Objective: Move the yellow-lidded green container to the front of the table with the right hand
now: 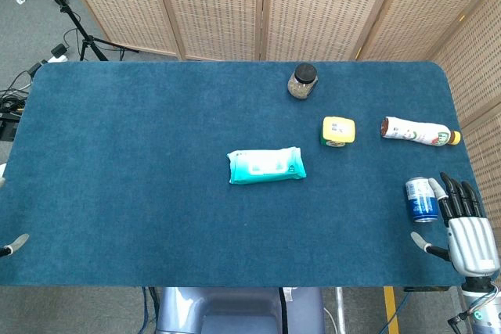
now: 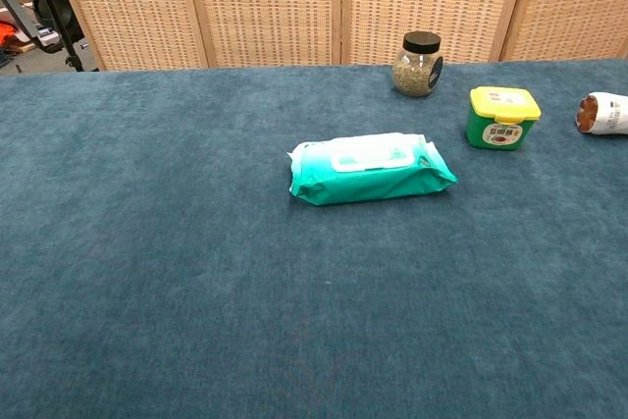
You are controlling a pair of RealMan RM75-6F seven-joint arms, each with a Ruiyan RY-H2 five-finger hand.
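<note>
The green container with the yellow lid (image 1: 338, 131) (image 2: 502, 117) stands upright on the blue table (image 1: 117, 154), right of the middle and towards the back. My right hand (image 1: 466, 228) hovers at the table's front right corner with its fingers spread and nothing in it. It is well in front of and to the right of the container. The chest view does not show this hand. Of my left hand only a grey fingertip (image 1: 14, 244) shows, at the left edge by the table's front.
A blue drink can (image 1: 420, 199) lies just left of my right hand's fingers. A white bottle (image 1: 419, 132) (image 2: 603, 113) lies right of the container. Behind the container stands a dark-lidded glass jar (image 1: 302, 81) (image 2: 419, 64). A teal wipes pack (image 1: 266, 166) (image 2: 368, 167) lies mid-table.
</note>
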